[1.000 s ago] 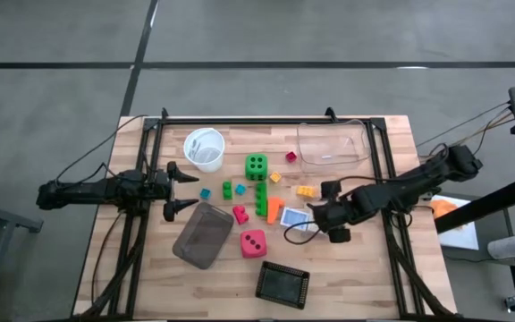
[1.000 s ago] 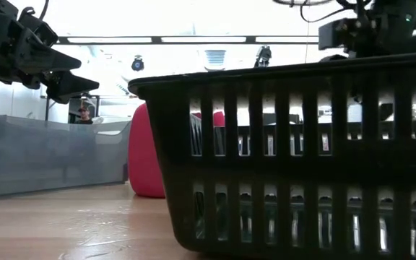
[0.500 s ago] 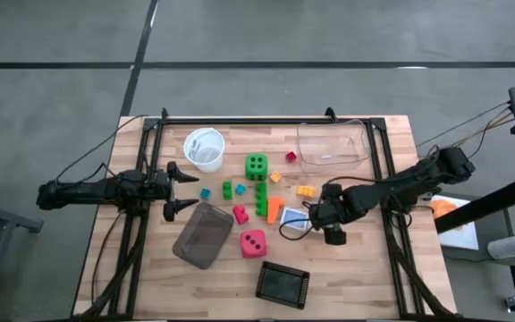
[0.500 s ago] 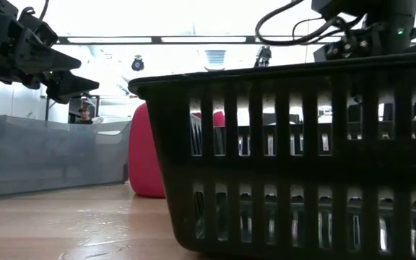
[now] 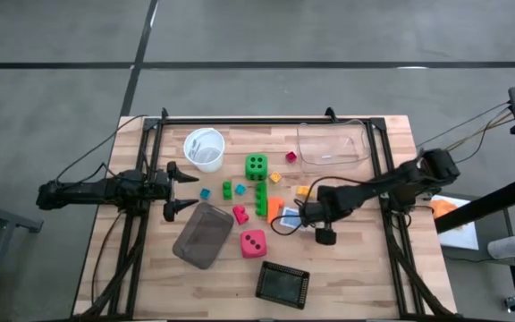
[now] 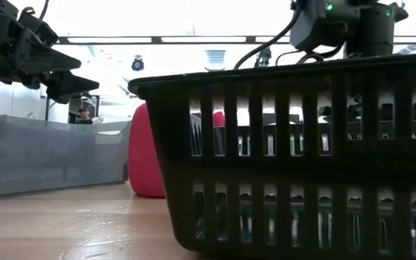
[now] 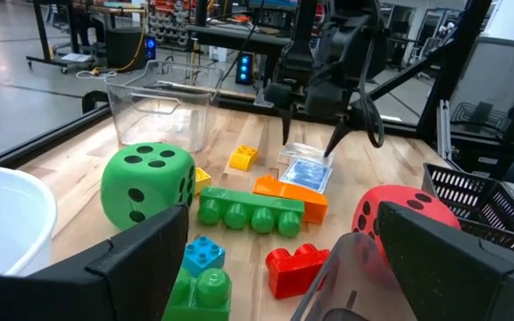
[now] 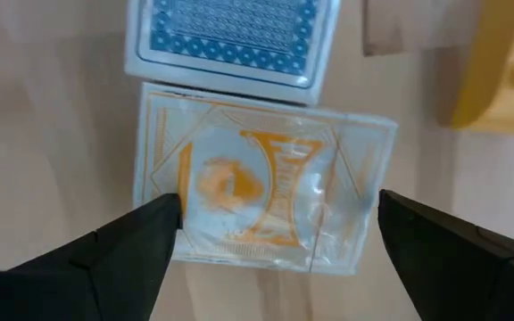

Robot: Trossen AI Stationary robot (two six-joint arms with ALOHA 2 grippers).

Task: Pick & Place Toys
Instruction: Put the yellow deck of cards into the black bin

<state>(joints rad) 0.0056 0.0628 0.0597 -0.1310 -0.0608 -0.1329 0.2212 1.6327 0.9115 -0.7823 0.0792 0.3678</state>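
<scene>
While the toys lay scattered mid-table around the green die (image 5: 256, 165) and the pink-red die (image 5: 253, 242), the right gripper (image 7: 315, 125) hung wide open and empty above a clear card case (image 8: 261, 192). The left gripper (image 5: 179, 188) waited open near the white cup (image 5: 204, 148).

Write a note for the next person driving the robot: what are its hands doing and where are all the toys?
Left gripper: open, empty, waiting at the table's left, beside the white cup.
Right gripper: open, empty, hovering over the card deck and its clear case, next to the orange brick.
Toys: green die, pink-red die, and small bricks lie loose mid-table.
Done: nothing shows in the clear box or the grey tray.
Left: all toys still need picking and placing. The black basket sits at the front edge.
</scene>
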